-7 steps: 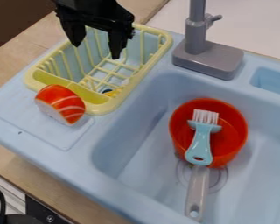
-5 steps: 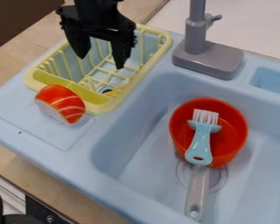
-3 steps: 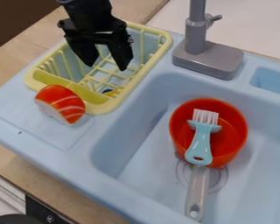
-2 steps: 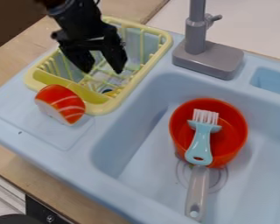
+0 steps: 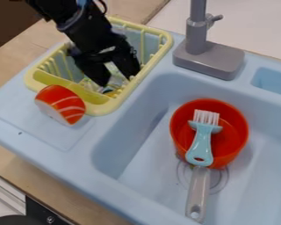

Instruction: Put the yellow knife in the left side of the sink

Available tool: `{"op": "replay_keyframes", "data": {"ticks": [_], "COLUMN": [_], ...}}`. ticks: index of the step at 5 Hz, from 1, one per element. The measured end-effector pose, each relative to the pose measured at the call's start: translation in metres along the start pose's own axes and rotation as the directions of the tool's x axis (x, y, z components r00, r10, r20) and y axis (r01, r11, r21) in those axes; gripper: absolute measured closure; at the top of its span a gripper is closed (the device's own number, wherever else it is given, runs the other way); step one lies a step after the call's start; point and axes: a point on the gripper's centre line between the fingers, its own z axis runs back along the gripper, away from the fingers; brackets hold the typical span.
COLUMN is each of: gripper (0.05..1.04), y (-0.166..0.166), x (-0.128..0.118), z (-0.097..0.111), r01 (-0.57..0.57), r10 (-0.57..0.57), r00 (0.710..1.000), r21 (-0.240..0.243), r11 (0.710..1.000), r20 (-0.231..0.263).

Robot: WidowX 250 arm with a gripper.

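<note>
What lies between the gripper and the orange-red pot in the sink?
In the camera view, between the gripper and the orange-red pot come the yellow-green rack's rim, a strip of pale blue ledge and the sink's inner wall.

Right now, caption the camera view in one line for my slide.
Jaws open, the gripper hangs over a yellow dish rack beside a blue basin holding a red pot and scrub brush.

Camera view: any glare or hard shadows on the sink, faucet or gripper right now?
Camera view: light looks soft; the sink has a paler floor and a darker wall toward picture left, shading gradual, no hard-edged shadow. Camera view: the faucet reads matte grey, no strong glare. Camera view: the gripper is near-black, with little shading detail.
</note>
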Motion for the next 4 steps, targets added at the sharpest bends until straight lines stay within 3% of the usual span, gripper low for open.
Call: {"op": "replay_keyframes", "data": {"ticks": [1,3,4], "gripper": [0.085,0.086,0.130], "y": [-0.0020,-0.0011,-0.0002], "x": [-0.0106,-0.0162,-0.0160], "z": [-0.0126,-0.0211,-0.0218], "r01": [-0.053,-0.109,-0.124], "r10": [0.053,0.114,0.132], "r00": [0.999,0.993,0.989], "r21": [-0.043,-0.111,-0.120], "r11": [0.998,0.988,0.985], "r20": [-0.001,0.042,0.060]}}
